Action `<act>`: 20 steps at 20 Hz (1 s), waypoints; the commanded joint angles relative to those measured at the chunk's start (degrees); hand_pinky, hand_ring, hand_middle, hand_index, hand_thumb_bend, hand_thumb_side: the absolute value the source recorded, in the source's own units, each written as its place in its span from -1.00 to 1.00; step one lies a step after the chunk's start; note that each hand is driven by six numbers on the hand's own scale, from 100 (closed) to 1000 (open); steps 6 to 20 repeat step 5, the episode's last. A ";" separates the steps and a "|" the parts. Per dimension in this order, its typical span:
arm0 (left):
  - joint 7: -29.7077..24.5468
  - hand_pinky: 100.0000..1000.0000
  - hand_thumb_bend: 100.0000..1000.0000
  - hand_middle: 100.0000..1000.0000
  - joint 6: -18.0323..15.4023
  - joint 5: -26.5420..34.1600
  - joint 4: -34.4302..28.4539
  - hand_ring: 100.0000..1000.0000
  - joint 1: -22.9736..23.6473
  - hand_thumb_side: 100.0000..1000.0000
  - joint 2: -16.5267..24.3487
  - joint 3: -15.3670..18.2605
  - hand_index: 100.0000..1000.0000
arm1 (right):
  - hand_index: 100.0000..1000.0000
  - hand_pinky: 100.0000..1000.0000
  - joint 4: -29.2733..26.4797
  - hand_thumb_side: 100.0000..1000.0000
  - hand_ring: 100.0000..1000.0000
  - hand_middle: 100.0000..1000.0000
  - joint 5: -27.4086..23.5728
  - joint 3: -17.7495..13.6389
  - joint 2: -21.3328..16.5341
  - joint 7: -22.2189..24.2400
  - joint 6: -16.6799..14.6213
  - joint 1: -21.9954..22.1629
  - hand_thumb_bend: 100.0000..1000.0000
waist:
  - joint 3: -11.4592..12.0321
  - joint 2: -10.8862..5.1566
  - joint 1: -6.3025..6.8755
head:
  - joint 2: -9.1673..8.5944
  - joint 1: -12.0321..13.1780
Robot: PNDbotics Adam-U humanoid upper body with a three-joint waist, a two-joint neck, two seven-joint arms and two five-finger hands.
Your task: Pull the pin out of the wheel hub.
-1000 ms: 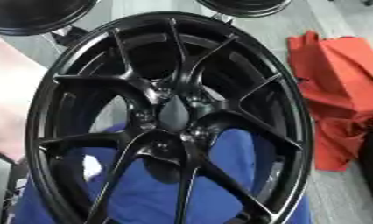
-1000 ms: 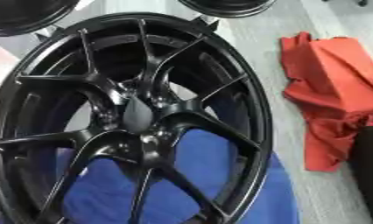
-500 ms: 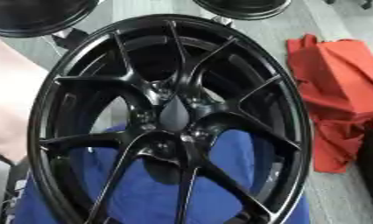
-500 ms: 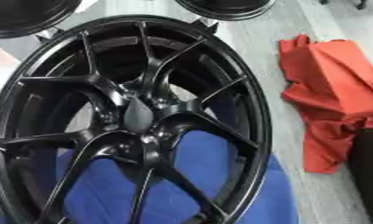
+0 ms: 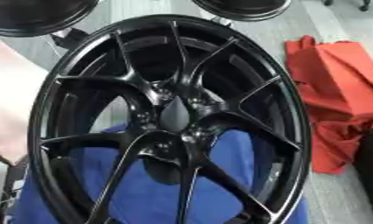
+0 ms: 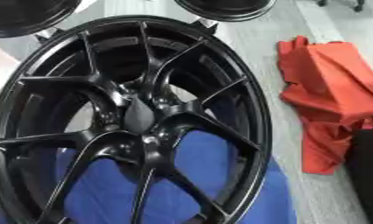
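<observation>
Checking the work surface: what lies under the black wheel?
A blue cloth shows through the spokes of the wheel, under its lower half. Whatever lies beneath the rim and hub is covered.

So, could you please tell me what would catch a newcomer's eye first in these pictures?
The large glossy black wheel fills most of the view, its spokes running out from the hub at the centre. A blue cloth shows through the lower spokes, and a crumpled red cloth lies on the grey floor to the right. Neither hand shows in either view, and no pin can be made out at the hub.
</observation>
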 commanded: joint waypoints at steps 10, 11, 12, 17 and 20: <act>10.28 0.63 -1.00 -0.04 -0.99 8.31 -2.36 0.04 4.30 0.08 -7.20 3.08 0.23 | 0.32 0.11 -1.45 -0.52 -0.28 0.24 0.02 -0.44 -2.29 0.10 -0.11 -0.78 -1.00 | -0.09 -1.60 -0.46 | -0.60 -0.48; 10.28 0.63 -1.00 -0.04 -0.99 8.31 -2.36 0.04 4.30 0.08 -7.20 3.08 0.23 | 0.32 0.11 -1.45 -0.52 -0.28 0.24 0.02 -0.44 -2.29 0.10 -0.11 -0.78 -1.00 | -0.09 -1.60 -0.46 | -0.60 -0.48; 10.28 0.63 -1.00 -0.04 -0.99 8.31 -2.36 0.04 4.30 0.08 -7.20 3.08 0.23 | 0.32 0.11 -1.45 -0.52 -0.28 0.24 0.02 -0.44 -2.29 0.10 -0.11 -0.78 -1.00 | -0.09 -1.60 -0.46 | -0.60 -0.48; 10.28 0.63 -1.00 -0.04 -0.99 8.31 -2.36 0.04 4.30 0.08 -7.20 3.08 0.23 | 0.32 0.11 -1.45 -0.52 -0.28 0.24 0.02 -0.44 -2.29 0.10 -0.11 -0.78 -1.00 | -0.09 -1.60 -0.46 | -0.60 -0.48; 10.28 0.63 -1.00 -0.04 -0.99 8.31 -2.36 0.04 4.30 0.08 -7.20 3.08 0.23 | 0.32 0.11 -1.45 -0.52 -0.28 0.24 0.02 -0.44 -2.29 0.10 -0.11 -0.78 -1.00 | -0.09 -1.60 -0.46 | -0.60 -0.48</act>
